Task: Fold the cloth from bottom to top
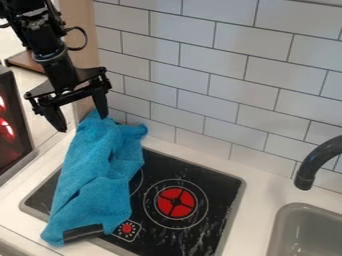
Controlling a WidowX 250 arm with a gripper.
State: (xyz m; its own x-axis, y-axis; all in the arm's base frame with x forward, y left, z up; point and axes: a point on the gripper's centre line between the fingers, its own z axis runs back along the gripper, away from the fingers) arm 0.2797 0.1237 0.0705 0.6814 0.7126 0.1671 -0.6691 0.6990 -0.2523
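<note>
Gripper [81, 121], black, two-fingered: at the upper left of the camera view, hanging downward on its black arm. Jaws spread wide, a broad gap between the tips; one tip overlaps the cloth's upper end in the view, the other stands beside that end, toward the left edge of the view. Contact between tip and fabric: cannot be told.

Cloth [100, 175], blue, one piece: laid lengthwise over the left part of the stove, rumpled, with loose folds along its length. Upper end narrow and bunched, at the foot of the wall, directly below the jaws in the view; a corner juts out to the right of them. Body running from there toward the front, lower end widest and farthest from the jaws, resting across the stove's front edge. Black patch [83, 233] at that lower end.

Stove [155, 165], black top, pale rim: one red burner [175, 202] within white rings, right of the cloth; red knob [127, 228] just beside the cloth's lower part.

Surface [257, 187], white: carries the stove; grey sink [287, 220] set in at the right, dark faucet [320, 157] above.

Wall [220, 90]: white tiles, dark joints.
</note>
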